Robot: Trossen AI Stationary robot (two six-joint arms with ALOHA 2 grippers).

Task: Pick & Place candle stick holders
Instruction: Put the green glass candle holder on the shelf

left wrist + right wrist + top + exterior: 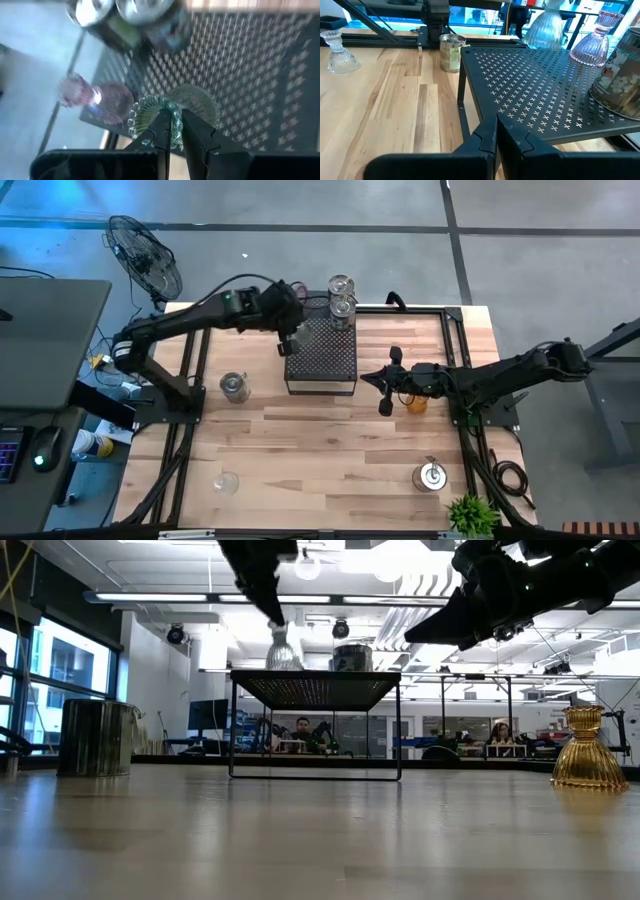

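Observation:
My left gripper (174,131) is over the far left part of the black perforated box (322,358), shut on a clear glass holder (283,648). A pinkish holder (95,97) and two silvery cans (342,295) stand on the box's far edge. My right gripper (495,135) is shut and empty, in the air at the box's right side (385,388). An amber holder (417,402) stands on the table just beside it. A silvery can (234,386), a clear holder (226,480) and another silvery can (432,475) stand on the table. My left gripper pinches the clear glass holder's beaded top rim (174,120) between its two fingers, coming from above and pointing down. The holder stands upright below the fingers. Its flared base (283,662) is at the box's top; whether it rests there or hangs just clear, I cannot tell.
Black frame rails run along the table's left and right sides (190,380). A small green plant (470,515) sits at the near right corner. A fan (145,255) stands beyond the far left corner. People sit far off in the room (303,730).

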